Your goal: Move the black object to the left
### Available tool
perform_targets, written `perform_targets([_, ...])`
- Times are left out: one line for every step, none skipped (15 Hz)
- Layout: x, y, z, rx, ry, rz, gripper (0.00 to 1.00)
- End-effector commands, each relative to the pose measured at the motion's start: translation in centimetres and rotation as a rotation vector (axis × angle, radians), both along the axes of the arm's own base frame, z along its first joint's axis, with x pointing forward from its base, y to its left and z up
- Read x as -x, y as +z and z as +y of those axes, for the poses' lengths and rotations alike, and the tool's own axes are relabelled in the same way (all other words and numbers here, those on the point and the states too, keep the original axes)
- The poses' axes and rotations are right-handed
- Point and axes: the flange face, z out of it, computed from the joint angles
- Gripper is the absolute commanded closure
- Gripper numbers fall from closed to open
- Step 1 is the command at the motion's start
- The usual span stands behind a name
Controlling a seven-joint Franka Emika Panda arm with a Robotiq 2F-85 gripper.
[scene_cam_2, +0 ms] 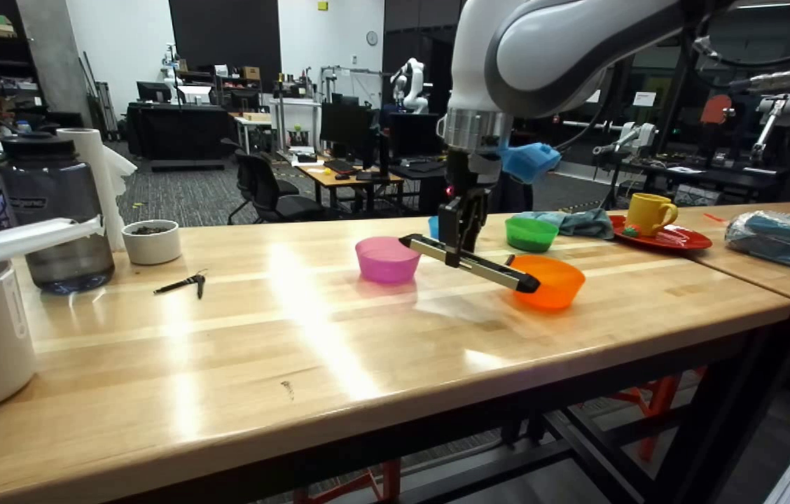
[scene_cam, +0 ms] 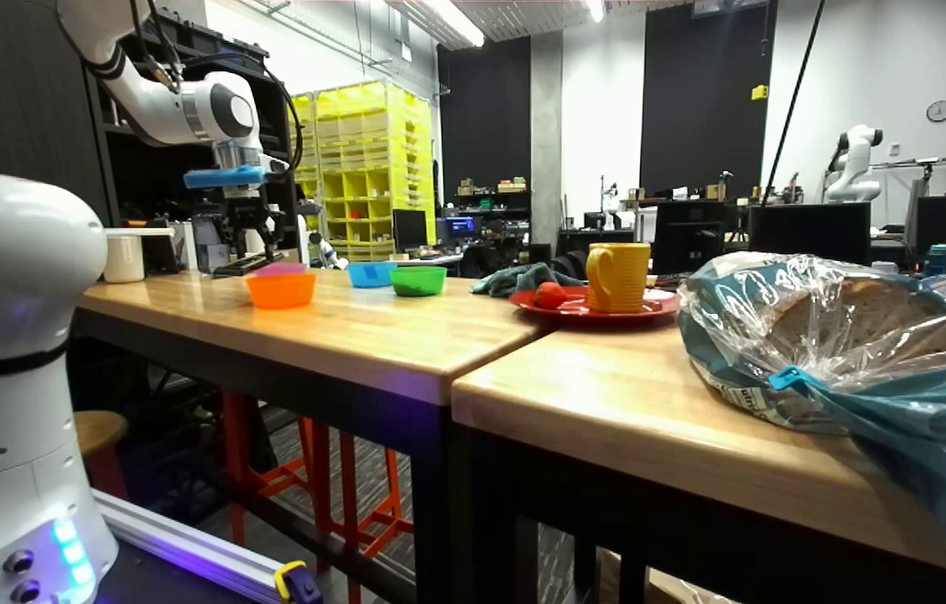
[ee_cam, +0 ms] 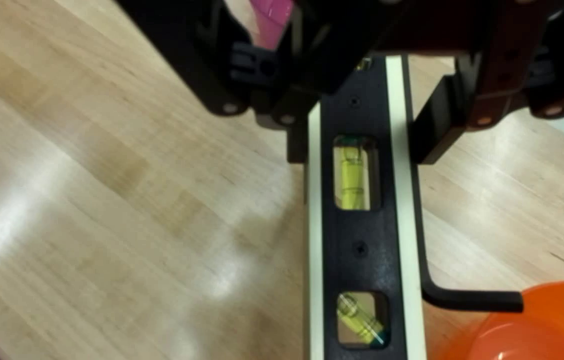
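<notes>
The black object is a spirit level with cream edges and yellow vials. It shows in the wrist view (ee_cam: 360, 272) and in an exterior view (scene_cam_2: 494, 269). My gripper (ee_cam: 359, 150) is shut on its long sides, with a finger against each edge. In an exterior view the gripper (scene_cam_2: 459, 256) holds the level raised above the table, sloping down toward its right end. A black L-shaped rod (ee_cam: 472, 300) runs along the level's right edge in the wrist view; how it is held there cannot be told. The level's far end is hidden by the gripper in the wrist view.
An orange bowl (scene_cam_2: 555, 283) is close to the level's right end. A pink bowl (scene_cam_2: 386, 260) is near its left end. A green bowl (scene_cam_2: 531, 235) and a blue bowl (scene_cam: 371, 274) stand behind. A small black item (scene_cam_2: 185, 283) and a white cup (scene_cam_2: 151, 245) are farther left.
</notes>
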Motion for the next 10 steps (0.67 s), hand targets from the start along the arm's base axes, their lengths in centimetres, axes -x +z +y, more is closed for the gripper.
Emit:
perform_targets([-0.8, 1.0, 1.9, -0.015, -0.022, -0.011, 0.69])
perform_targets([-0.9, 1.0, 2.5, -0.018, -0.022, -0.010, 0.69])
perform_targets([-0.9, 1.1, 3.1, -0.021, -0.019, -0.011, 0.69])
perform_targets([-0.8, 1.1, 4.0, -0.025, -0.019, -0.009, 0.69])
perform_targets([-0.8, 1.1, 4.9, -0.027, -0.018, -0.012, 0.69])
perform_targets([-0.7, 1.1, 5.9, -0.032, -0.020, -0.008, 0.69])
perform_targets([-0.7, 1.0, 6.8, -0.034, -0.020, -0.013, 0.69])
perform_targets([-0.8, 0.8, 7.9, -0.034, -0.021, -0.014, 0.69])
perform_targets([-0.7, 0.7, 8.8, -0.036, -0.023, -0.014, 0.69])
perform_targets([-0.8, 0.5, 9.7, -0.036, -0.028, -0.016, 0.69])
